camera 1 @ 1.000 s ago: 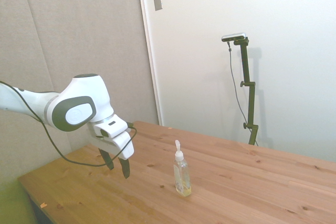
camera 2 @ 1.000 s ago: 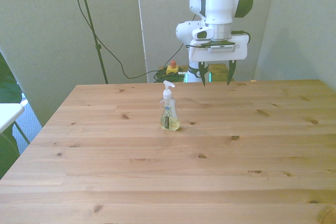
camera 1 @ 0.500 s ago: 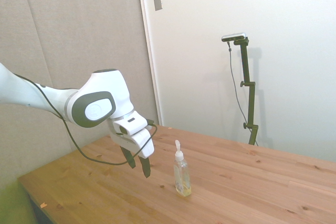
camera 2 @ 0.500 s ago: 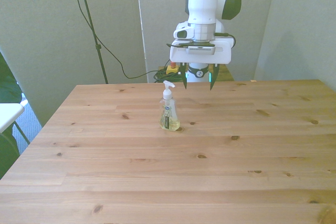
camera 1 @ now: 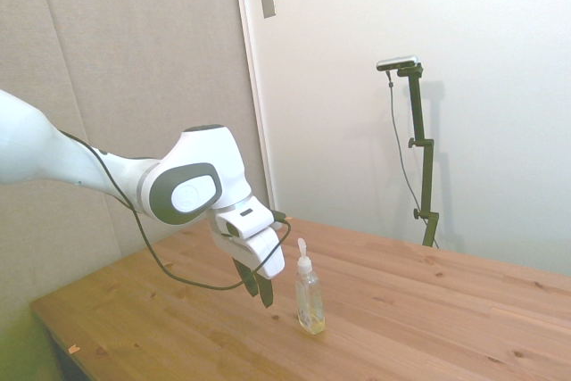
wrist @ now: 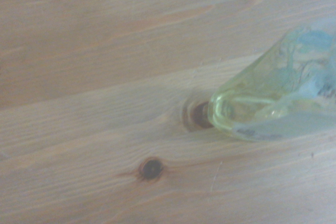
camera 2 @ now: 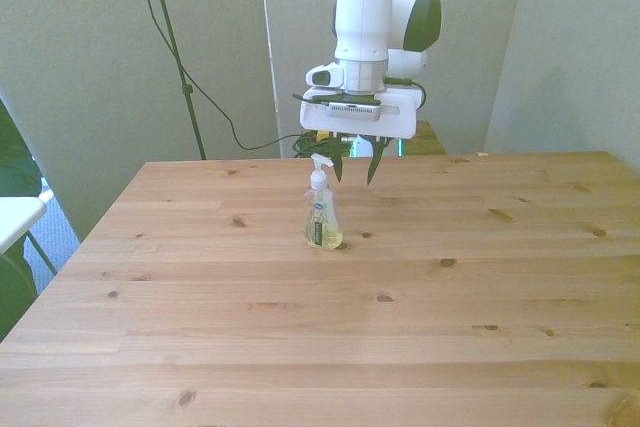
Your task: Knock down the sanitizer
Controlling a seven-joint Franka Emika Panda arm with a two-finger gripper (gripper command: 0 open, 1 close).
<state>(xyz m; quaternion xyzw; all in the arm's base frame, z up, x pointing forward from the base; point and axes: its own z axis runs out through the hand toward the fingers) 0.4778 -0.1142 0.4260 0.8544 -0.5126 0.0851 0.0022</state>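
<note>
The sanitizer (camera 2: 322, 209) is standing upright on the wooden table (camera 2: 400, 327), toward the front view's left of its middle, with yellowish liquid pooling in its base (wrist: 273, 108). Just behind it, the gripper (camera 2: 355, 161) is hanging above the boards with its two dark fingers spread apart and gripping nothing. In the side view the gripper (camera 1: 260, 285) is sitting just beside the bottle (camera 1: 309, 296), not touching it.
</note>
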